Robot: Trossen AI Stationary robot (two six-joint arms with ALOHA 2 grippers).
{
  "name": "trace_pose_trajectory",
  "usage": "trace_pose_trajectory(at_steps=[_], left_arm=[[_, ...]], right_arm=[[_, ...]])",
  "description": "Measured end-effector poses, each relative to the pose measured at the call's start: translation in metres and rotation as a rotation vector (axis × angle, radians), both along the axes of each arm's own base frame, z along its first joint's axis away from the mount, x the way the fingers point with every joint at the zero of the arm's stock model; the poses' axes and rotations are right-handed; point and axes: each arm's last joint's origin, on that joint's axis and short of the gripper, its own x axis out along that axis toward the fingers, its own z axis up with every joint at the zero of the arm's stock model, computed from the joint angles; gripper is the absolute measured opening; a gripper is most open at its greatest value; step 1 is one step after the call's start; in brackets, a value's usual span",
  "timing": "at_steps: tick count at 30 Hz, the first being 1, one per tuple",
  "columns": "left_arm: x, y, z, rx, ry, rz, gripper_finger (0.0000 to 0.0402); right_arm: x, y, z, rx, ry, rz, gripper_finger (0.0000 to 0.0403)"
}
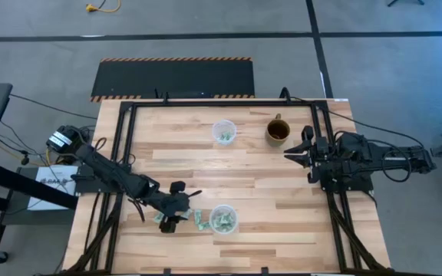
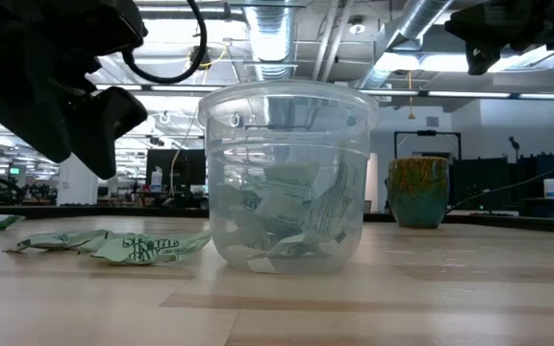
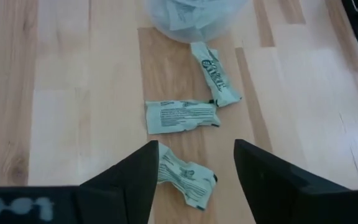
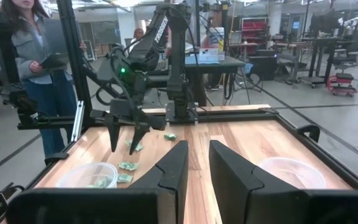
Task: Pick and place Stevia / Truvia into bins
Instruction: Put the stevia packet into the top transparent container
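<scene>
Pale green and white Stevia / Truvia packets [image 3: 185,116] lie loose on the wooden bench [image 1: 282,192], just ahead of and below the left end effector [image 3: 194,165]. Its two dark fingers [image 3: 135,177] stand apart with nothing between them, poised over the nearest crumpled packet [image 3: 185,180], which lies partly under one finger. Two more packets lie farther out from it, one flat and one angled, the outer one touching the base of the near bin [image 1: 223,219]. That clear cup sits just beyond the left end effector's tips and already holds a heap of packets. From the level camera this bin [image 2: 287,178] fills the middle, loose packets [image 2: 113,245] lying beside it under the dark gripper body. The far bin [image 1: 223,131], also with some packets inside, stands well away from the left end effector, beside a brown mug [image 1: 277,131]. The right end effector [image 1: 294,153] hangs near the mug, its fingers [image 4: 232,168] set close with only a narrow gap, holding nothing. A person [image 4: 33,68] stands beyond the bench.
</scene>
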Motion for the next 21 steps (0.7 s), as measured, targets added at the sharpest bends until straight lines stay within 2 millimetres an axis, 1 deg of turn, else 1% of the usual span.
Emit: trace_pose_trajectory(at_steps=[4,8,11,17,21], left_arm=[[-0.002,-0.003,0.0,0.04,-0.011,-0.038,0.0201],[-0.001,-0.005,-0.009,0.086,0.015,-0.056,0.0201],[0.003,-0.008,-0.021,0.115,0.054,-0.099,0.0201],[0.019,-0.016,-0.029,0.17,0.1,-0.147,0.0201],[0.023,-0.016,-0.035,0.213,0.185,-0.149,0.0201]], right_arm=[[0.0,0.0,0.0,0.0,0.0,0.0,0.0059],[0.0,0.0,0.0,0.0,0.0,0.0,0.0059],[0.0,0.0,0.0,0.0,0.0,0.0,0.0059],[0.0,0.0,0.0,0.0,0.0,0.0,0.0059],[0.0,0.0,0.0,0.0,0.0,0.0,0.0059]])
